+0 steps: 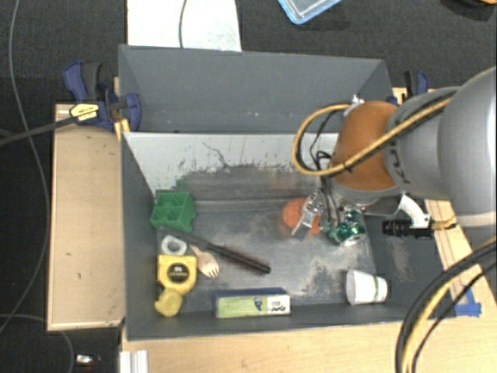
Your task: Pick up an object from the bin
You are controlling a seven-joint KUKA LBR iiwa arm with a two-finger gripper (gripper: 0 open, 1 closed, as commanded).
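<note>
Right of middle on the bin (248,92) floor, gripper (317,217) just beside an orange round thing (293,210), its opening unclear.

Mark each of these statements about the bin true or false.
1. The green studded block lies in the left part of the grey metal bin. True.
2. The white cup with a green band stands against the back wall. False: it lies on its side near the front right corner.
3. The gripper is next to the round orange thing. True.
4. The yellow tape measure lies right of the gripper. False: it lies far left of it.
</note>
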